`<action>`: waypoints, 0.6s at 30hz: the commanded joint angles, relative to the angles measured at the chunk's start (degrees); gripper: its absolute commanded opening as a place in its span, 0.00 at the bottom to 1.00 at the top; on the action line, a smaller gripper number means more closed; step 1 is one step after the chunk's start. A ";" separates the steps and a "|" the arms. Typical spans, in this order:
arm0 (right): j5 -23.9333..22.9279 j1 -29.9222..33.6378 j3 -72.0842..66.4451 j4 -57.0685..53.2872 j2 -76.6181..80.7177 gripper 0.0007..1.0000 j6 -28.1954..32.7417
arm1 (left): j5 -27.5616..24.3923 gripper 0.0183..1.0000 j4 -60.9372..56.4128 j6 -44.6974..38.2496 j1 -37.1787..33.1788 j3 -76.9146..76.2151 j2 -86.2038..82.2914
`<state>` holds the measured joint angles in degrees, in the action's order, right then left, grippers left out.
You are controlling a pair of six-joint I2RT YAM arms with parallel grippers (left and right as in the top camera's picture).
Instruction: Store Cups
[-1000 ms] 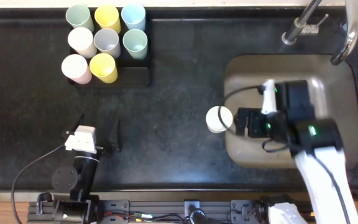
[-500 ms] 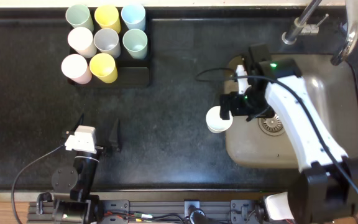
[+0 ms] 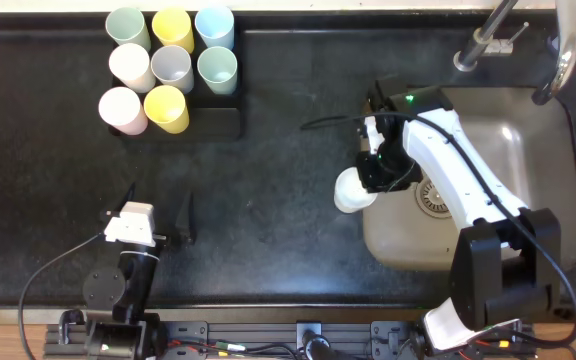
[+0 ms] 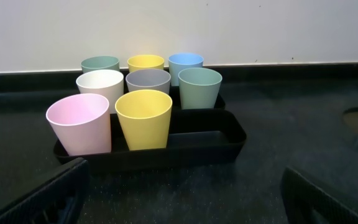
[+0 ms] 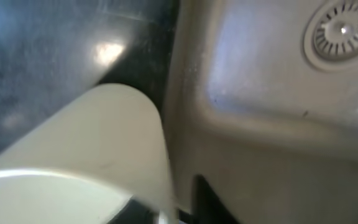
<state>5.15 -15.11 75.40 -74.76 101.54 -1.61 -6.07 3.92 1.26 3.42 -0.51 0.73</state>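
Dark tabletop (image 3: 288,130) from above: my right tool (image 3: 370,178) grips a white cup (image 3: 350,190) over the sink (image 3: 508,235) rim, and my left tool (image 3: 158,208) gapes wide. Left wrist: I see the cup-filled tray (image 4: 210,140) ahead of it. Right wrist: white cup in the tool, sink beside.

The white cup (image 5: 73,155) was rendered blurred and cut off at the edge in the right wrist view, its right side was covered by the right gripper (image 3: 373,175) from above, the fingers (image 4: 42,193) of the left gripper (image 4: 185,199) were cropped, and the far cups (image 4: 145,62) in the tray (image 4: 216,146) were partly hidden behind nearer ones.
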 commanded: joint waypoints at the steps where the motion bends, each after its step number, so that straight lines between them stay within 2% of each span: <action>1: -0.28 -1.88 1.57 1.40 -0.72 0.04 0.35 | -0.98 1.00 0.26 -1.05 0.46 0.07 -0.57; 4: 0.37 -3.37 2.64 1.97 -3.34 0.04 0.28 | -0.98 1.00 0.26 -1.05 0.46 0.07 -0.57; 7: 3.28 -3.87 6.45 2.03 -7.02 0.04 -1.90 | -0.98 1.00 0.26 -1.05 0.46 0.07 -0.57; 12: 8.52 -4.94 20.46 2.43 -10.01 0.04 -5.99 | -0.98 1.00 0.28 -1.05 0.46 0.07 -0.57; 18: 8.39 -10.78 37.33 2.51 -5.16 0.04 -10.58 | -0.98 1.00 0.28 -1.05 0.46 0.07 -0.57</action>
<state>11.66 -22.15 106.02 -71.94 94.19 -7.99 -6.07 3.92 1.26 3.42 -0.51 0.73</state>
